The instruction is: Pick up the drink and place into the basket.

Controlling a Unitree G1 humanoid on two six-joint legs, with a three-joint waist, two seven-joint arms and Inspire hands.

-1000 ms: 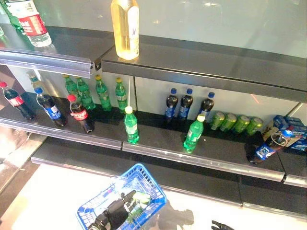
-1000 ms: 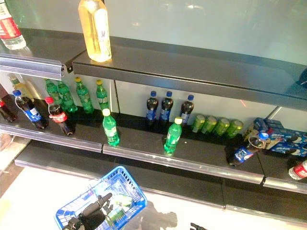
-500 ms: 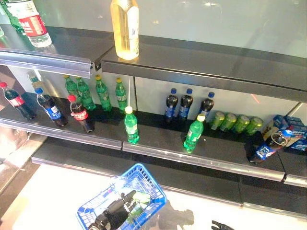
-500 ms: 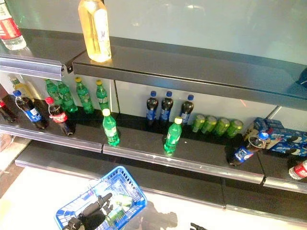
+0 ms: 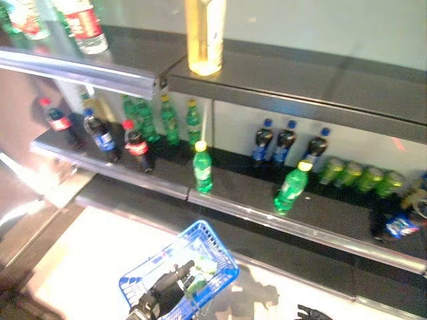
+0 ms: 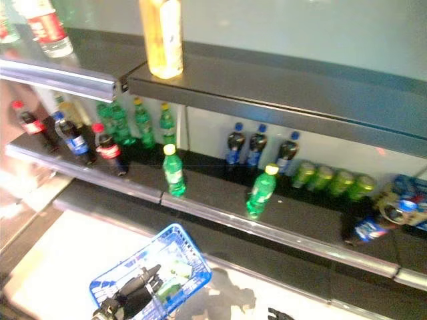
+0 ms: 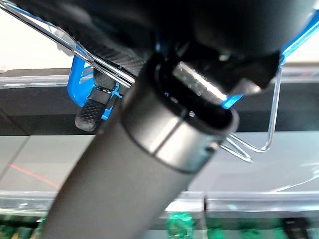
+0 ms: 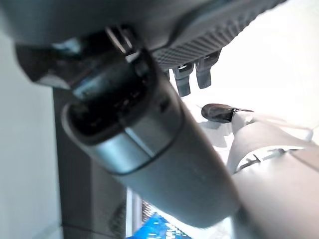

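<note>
The robot's left hand (image 5: 165, 294) is curling its dark fingers round the wire handle of a blue basket (image 5: 215, 252), which is hanging low in front of a store shelving unit; in the left wrist view the fingers (image 7: 92, 110) are closed over the inside of the basket and the thin metal handle (image 7: 271, 129) is looping out beside them. Inside the basket a green drink (image 6: 171, 285) is lying among the blue mesh, partly hidden behind the hand. The right hand (image 5: 312, 312) is showing only as a dark tip at the bottom edge of the head views, and in its own wrist view a few fingertips (image 8: 191, 75) are hanging downward, relaxed and holding nothing. On the middle shelf (image 5: 253, 213) two green bottles are standing near the front edge: one upright with a yellow cap (image 5: 202, 167) and another leaning, also yellow-capped (image 5: 291, 189). Behind them three dark cola bottles with blue caps (image 5: 285, 142) are lining the back wall, with a row of green cans (image 5: 360, 177) lying to their right and a blue-labelled bottle (image 5: 393, 225) standing at the far right. To the left, more green bottles (image 5: 167, 120) and dark cola bottles with red and blue caps (image 5: 101, 136) are crowding the shelf. On the top shelf (image 5: 320, 83) a tall bottle of yellow liquid (image 5: 205, 35) is standing upright, and a clear bottle with a red label (image 5: 83, 25) is standing further left.
</note>
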